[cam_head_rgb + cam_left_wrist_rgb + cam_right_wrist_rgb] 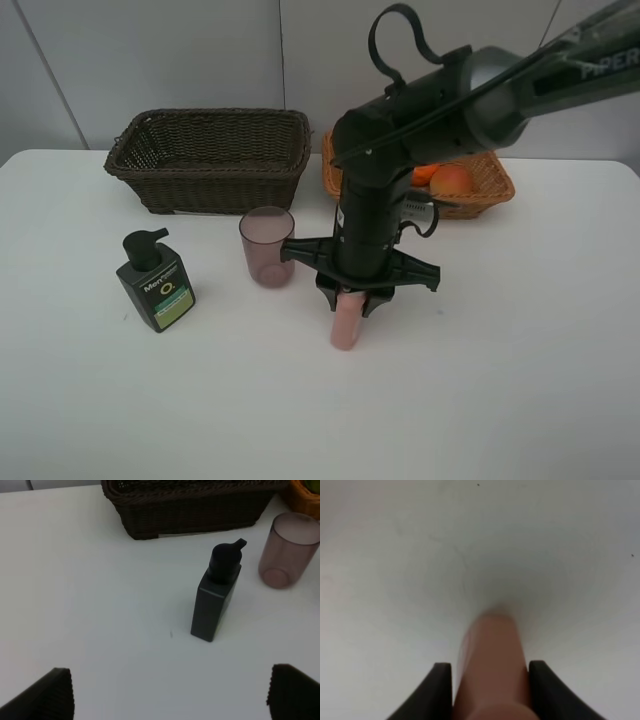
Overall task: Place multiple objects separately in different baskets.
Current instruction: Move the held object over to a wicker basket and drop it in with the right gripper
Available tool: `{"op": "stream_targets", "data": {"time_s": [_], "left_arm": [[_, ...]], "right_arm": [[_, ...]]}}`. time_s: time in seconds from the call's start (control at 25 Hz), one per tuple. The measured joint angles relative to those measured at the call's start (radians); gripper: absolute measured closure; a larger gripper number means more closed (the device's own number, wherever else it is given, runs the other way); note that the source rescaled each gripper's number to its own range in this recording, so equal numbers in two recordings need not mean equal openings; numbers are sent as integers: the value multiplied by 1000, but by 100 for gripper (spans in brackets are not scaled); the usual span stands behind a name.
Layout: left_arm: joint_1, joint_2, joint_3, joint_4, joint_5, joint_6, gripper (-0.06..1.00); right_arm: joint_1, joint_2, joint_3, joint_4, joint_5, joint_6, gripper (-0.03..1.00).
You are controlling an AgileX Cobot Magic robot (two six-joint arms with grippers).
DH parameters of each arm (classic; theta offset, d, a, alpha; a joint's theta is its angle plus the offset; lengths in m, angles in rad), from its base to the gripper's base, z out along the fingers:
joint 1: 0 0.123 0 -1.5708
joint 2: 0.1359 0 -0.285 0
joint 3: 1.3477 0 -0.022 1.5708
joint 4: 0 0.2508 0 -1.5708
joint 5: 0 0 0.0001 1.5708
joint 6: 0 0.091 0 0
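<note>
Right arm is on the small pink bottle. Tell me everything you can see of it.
The small pink bottle is a slim, smooth, pale pink cylinder, plastic by its look. It stands upright on the white table, near the pink cup but apart from it. The right gripper holds it from above, jaws shut on its upper sides. Its top is hidden.

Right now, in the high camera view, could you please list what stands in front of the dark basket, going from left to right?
dark green pump bottle → translucent pink cup → small pink bottle, in the right gripper
</note>
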Motion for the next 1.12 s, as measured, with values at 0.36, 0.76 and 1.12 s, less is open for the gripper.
{"op": "stream_targets", "data": {"time_s": [0.36,0.76,1.12], "left_arm": [[0,0,0,0,0,0,-6],[0,0,0,0,0,0,-6],[0,0,0,0,0,0,-6]], "right_arm": [[0,-1,-11,0,17,-45,96],[-12,-60,-280,-100,303,-631,97],[-26,-20,-625,-142,336,-928,97]]}}
